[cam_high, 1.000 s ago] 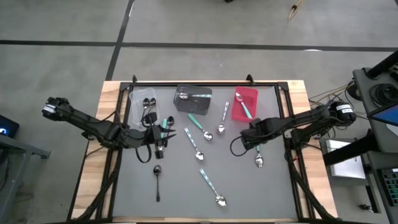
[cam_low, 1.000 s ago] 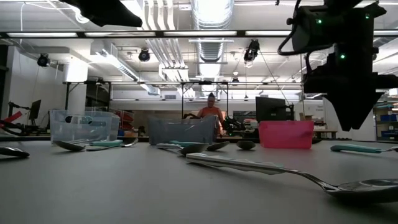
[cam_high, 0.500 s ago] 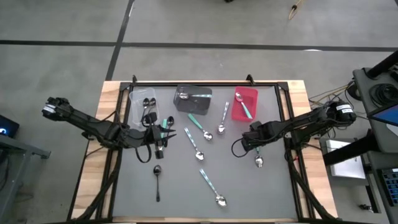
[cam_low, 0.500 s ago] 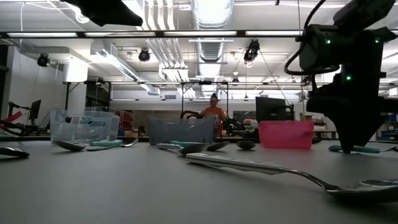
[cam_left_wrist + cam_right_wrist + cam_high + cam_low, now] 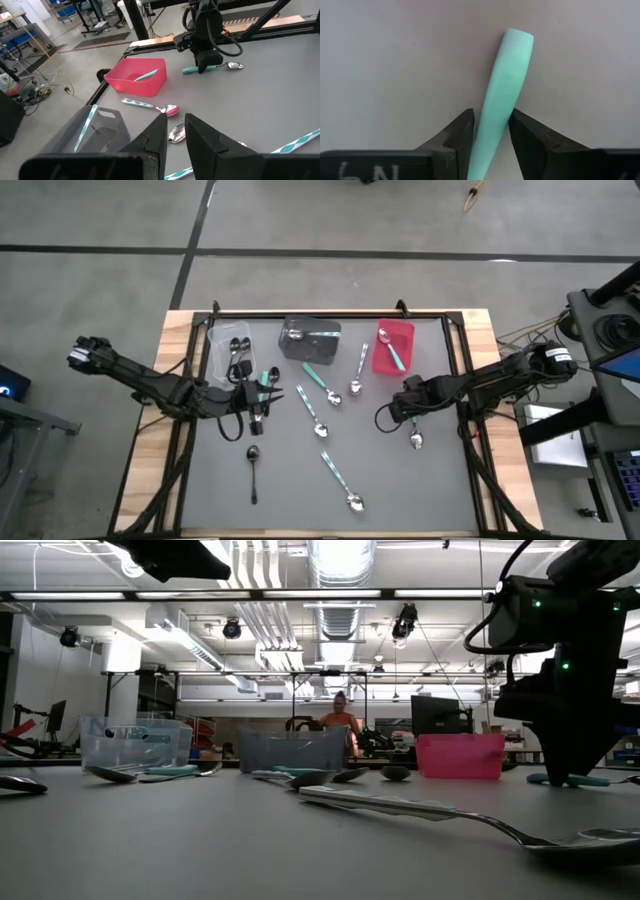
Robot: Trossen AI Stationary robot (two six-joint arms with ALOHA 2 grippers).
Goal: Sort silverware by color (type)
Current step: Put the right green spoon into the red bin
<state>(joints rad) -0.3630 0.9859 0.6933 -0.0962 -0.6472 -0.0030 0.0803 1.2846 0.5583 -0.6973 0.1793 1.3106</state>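
Note:
Spoons lie scattered on the grey table: a black one point(image 5: 253, 470), silver ones point(image 5: 357, 372) and teal-handled ones point(image 5: 342, 480). My right gripper point(image 5: 412, 415) is down on the table right of centre, closing on a teal-handled spoon point(image 5: 416, 438) whose handle shows in the right wrist view point(image 5: 505, 80). The left gripper point(image 5: 268, 393) hovers beside the clear bin point(image 5: 228, 352), open, with nothing between its fingers point(image 5: 200, 137). Black spoons lie in the clear bin, a spoon lies in the dark grey bin point(image 5: 309, 338), and a teal-handled one in the red bin point(image 5: 393, 347). My right gripper has the spoon's teal handle point(image 5: 492, 127) between its two fingers point(image 5: 465, 130), a little back from the handle's free end point(image 5: 519, 37). The fingers come from above, pointing down, and stand across the handle. The spoon lies flat on the table, its bowl point(image 5: 416, 441) toward the near edge.
The three bins stand in a row along the far edge. Loose spoons lie across the middle point(image 5: 312, 412) point(image 5: 322, 383). A wooden frame point(image 5: 480, 380) borders the table. A person point(image 5: 340, 720) sits in the room beyond the far edge.
My right gripper has come down onto the table, ending on the teal handle. The spoon has stayed where it was.

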